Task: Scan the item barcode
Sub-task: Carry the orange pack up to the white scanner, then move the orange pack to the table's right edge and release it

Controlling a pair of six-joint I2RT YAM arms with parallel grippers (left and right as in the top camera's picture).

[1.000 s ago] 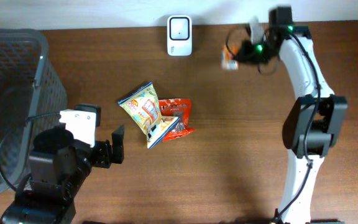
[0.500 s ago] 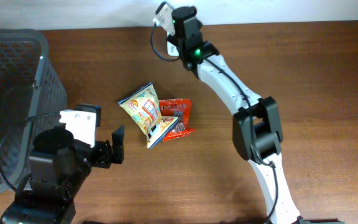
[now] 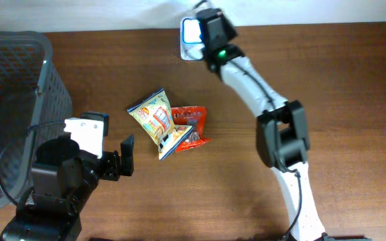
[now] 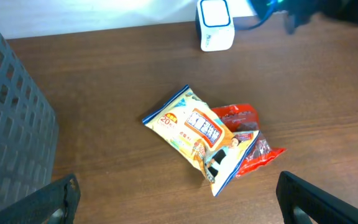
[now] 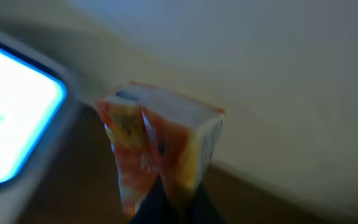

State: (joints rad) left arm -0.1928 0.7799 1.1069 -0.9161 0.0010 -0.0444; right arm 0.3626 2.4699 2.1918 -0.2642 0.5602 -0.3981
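In the right wrist view, my right gripper (image 5: 174, 200) is shut on a small orange and white packet (image 5: 160, 140). The packet stands upright just right of the scanner's lit face (image 5: 11, 106). From overhead, the right gripper (image 3: 210, 21) hangs at the white scanner's (image 3: 193, 30) right edge at the back of the table; the packet is hard to make out there. My left gripper (image 3: 123, 158) rests open near the front left, nothing between its fingers (image 4: 55, 199), and faces two snack bags.
A yellow snack bag (image 3: 154, 120) overlaps a red one (image 3: 194, 127) mid-table; both show in the left wrist view, the yellow bag (image 4: 188, 127) and the red bag (image 4: 250, 134). A dark mesh basket (image 3: 12, 100) fills the left side. A pale wall runs behind the scanner.
The right arm swung left along the back edge with the packet, passed over the scanner, then drew slightly right, uncovering it. The left arm has not moved.
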